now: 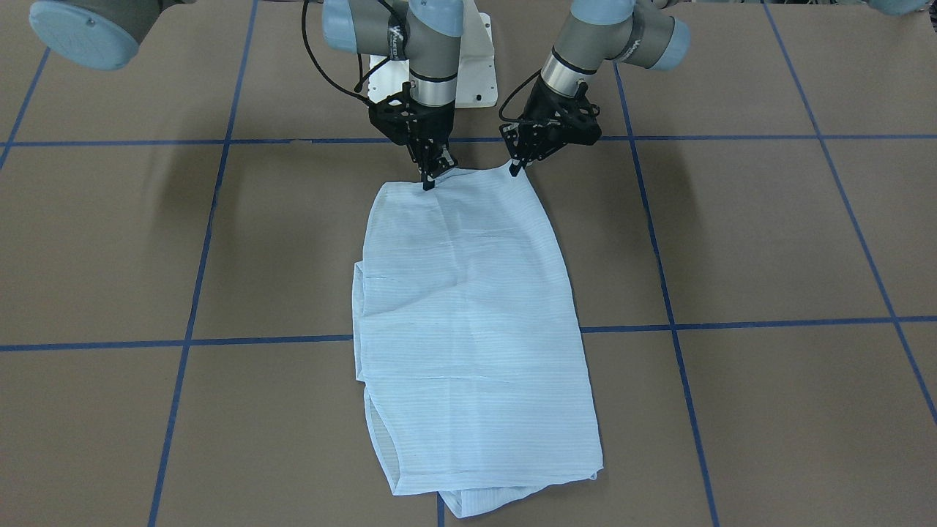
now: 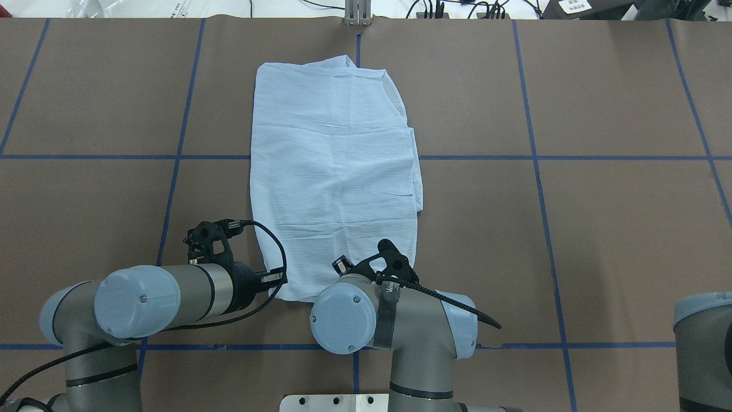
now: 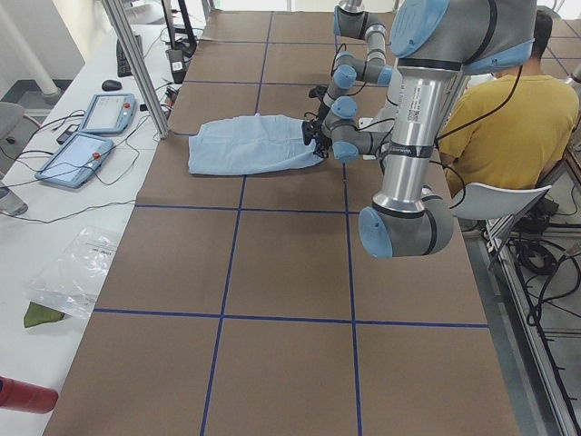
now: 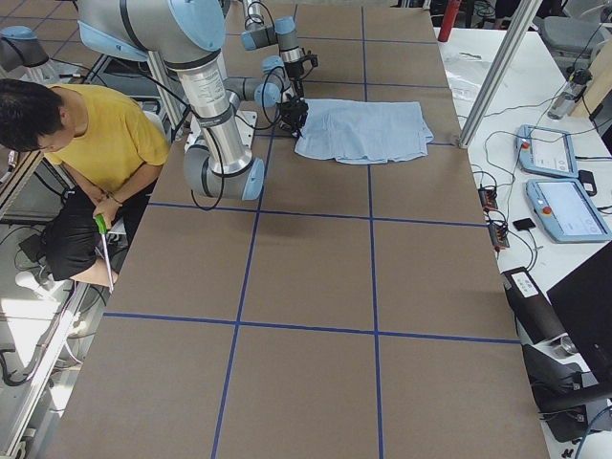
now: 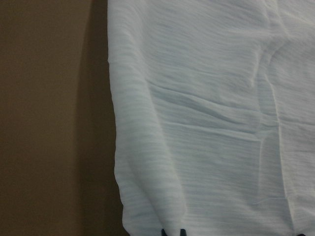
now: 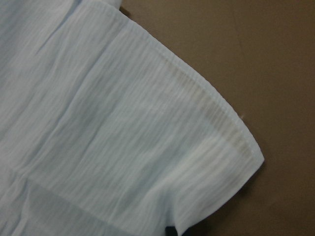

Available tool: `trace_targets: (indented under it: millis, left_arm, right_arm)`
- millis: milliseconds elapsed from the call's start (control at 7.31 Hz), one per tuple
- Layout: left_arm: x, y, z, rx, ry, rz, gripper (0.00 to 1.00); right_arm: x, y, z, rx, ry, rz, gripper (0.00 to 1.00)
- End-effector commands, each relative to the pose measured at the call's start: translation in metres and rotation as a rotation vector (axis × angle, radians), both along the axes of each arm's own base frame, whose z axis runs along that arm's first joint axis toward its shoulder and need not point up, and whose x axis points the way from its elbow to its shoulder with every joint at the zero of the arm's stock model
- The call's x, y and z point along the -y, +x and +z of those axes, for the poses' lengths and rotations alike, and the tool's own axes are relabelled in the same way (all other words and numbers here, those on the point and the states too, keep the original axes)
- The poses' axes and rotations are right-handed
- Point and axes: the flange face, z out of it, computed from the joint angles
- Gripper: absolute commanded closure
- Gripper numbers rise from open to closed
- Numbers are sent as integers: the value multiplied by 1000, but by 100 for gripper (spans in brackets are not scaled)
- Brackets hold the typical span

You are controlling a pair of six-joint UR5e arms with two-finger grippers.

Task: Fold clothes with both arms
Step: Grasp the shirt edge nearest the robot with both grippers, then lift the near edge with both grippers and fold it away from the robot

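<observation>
The light-blue shirt (image 1: 476,315) lies flat and lengthwise on the brown worktop (image 1: 768,241). At its robot-side hem, the left end effector (image 1: 517,170) pinches one corner and the right end effector (image 1: 429,183) pinches near the other, both with fingers closed on the fabric.

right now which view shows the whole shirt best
Front-facing: the whole shirt lies in frame, nearly all edges visible. Overhead has the arms covering its near edge; side views show it small and far; wrist views only corners.
</observation>
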Motion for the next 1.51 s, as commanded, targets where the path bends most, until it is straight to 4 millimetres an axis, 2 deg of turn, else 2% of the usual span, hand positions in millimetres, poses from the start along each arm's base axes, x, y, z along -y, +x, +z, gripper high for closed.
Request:
trace_targets:
  millis: [0,274,411,547,684,821,958,1095,1232,1369]
  left_arm:
    - [-7,-19,-33,-57,16,12,100]
    - [-15,-36,-83,-83,1,51,100]
    - [-19,-43,-99,-114,-7,50,100]
    - [-29,-57,-115,-160,-9,59,100]
    - [-52,-63,-129,-189,-36,90,100]
    - [-67,-81,-147,-199,-46,108,100]
    - [-72,-103,-158,-191,-49,110,100]
    - [-72,-103,-156,-153,-60,108,100]
    - [-66,-91,-148,-105,-71,98,100]
    - [-51,-75,-132,-53,-74,73,100]
  right_arm:
    - [7,39,-7,41,27,-8,100]
    - [-5,94,-3,58,50,-30,100]
    - [-17,119,-23,70,52,-38,100]
    - [-45,141,-42,76,54,-76,100]
    - [-66,164,-58,95,54,-105,100]
    - [-80,186,-67,96,49,-124,100]
    - [-85,201,-74,101,48,-130,100]
    - [-85,199,-76,97,49,-133,100]
    - [-79,185,-78,69,88,-126,100]
    - [-59,161,-91,23,169,-105,100]
